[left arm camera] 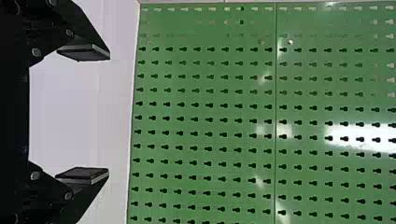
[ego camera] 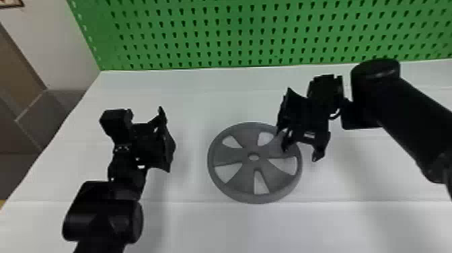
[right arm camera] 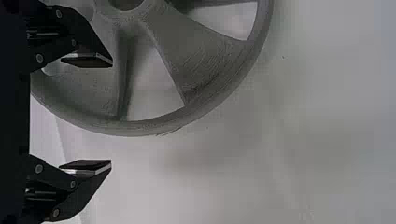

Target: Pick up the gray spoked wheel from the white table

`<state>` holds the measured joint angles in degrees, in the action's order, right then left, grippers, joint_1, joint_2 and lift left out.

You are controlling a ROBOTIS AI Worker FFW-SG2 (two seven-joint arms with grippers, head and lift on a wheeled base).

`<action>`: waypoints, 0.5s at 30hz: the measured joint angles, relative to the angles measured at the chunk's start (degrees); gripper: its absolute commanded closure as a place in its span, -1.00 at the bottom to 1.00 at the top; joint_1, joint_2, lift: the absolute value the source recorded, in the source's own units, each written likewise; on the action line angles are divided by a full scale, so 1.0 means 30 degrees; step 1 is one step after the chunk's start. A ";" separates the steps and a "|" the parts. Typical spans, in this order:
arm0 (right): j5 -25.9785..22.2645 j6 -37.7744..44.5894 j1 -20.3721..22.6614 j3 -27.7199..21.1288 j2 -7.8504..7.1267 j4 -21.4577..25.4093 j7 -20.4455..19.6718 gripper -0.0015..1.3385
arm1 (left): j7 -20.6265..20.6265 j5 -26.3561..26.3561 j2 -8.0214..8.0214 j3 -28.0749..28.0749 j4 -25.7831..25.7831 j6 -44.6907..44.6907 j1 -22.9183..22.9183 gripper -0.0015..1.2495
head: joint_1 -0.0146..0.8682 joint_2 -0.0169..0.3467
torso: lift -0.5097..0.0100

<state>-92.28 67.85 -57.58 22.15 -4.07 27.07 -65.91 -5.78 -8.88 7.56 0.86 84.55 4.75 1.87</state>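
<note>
Gray spoked wheel [ego camera: 232, 157] lies flat on the white table [ego camera: 188, 223], between the two arms. Right gripper [ego camera: 301, 153] at the wheel's right edge, jaws parted: one finger over the wheel, the other outside the rim; contact cannot be told. Left gripper [ego camera: 165, 139] left of the wheel, well apart from it, jaws spread, nothing between them. Green pegboard [ego camera: 201, 33] behind the table.
</note>
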 measured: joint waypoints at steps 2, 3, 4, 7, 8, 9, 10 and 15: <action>-0.0034 0.0000 -0.0009 0.0046 -0.0011 0.0000 0.0000 -0.27 | -0.0005 0.0000 0.0000 0.0014 -0.0001 0.0000 0.0007 -0.40 | 0.81 -0.20 | 0.72; -0.0043 0.0000 -0.0017 0.0068 -0.0021 0.0000 0.0000 -0.27 | -0.0006 0.0000 0.0000 0.0021 -0.0002 0.0000 0.0011 -0.40 | 0.81 -0.20 | 0.72; -0.0052 0.0000 -0.0030 0.0093 -0.0033 0.0000 0.0000 -0.27 | -0.0006 0.0000 0.0000 0.0029 -0.0010 0.0000 0.0015 -0.40 | 0.81 -0.20 | 0.72; -0.0057 0.0000 -0.0057 0.0130 -0.0046 0.0000 0.0000 -0.27 | -0.0006 -0.0005 0.0000 0.0040 -0.0026 0.0000 0.0020 -0.40 | 0.81 -0.20 | 0.72; -0.0059 0.0000 -0.0064 0.0135 -0.0047 0.0000 0.0000 -0.27 | -0.0006 -0.0010 0.0000 0.0042 -0.0027 0.0000 0.0021 -0.40 | 0.81 -0.20 | 0.72; -0.0062 0.0000 -0.0070 0.0138 -0.0048 0.0001 0.0000 -0.27 | -0.0006 -0.0014 0.0000 0.0045 -0.0028 0.0000 0.0022 -0.40 | 0.81 -0.20 | 0.72; -0.0070 0.0000 -0.0074 0.0142 -0.0048 0.0001 0.0000 -0.27 | -0.0006 -0.0017 0.0000 0.0051 -0.0029 0.0000 0.0023 -0.40 | 0.81 -0.20 | 0.72; -0.0149 0.0001 -0.0071 0.0287 -0.0052 0.0002 0.0017 -0.27 | -0.0035 -0.0049 0.0000 0.0114 -0.0079 0.0000 0.0060 -0.40 | 0.81 -0.20 | 0.72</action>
<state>-92.73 67.85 -57.79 23.01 -4.23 27.07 -65.86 -5.89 -9.02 7.56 1.20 84.31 4.75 2.05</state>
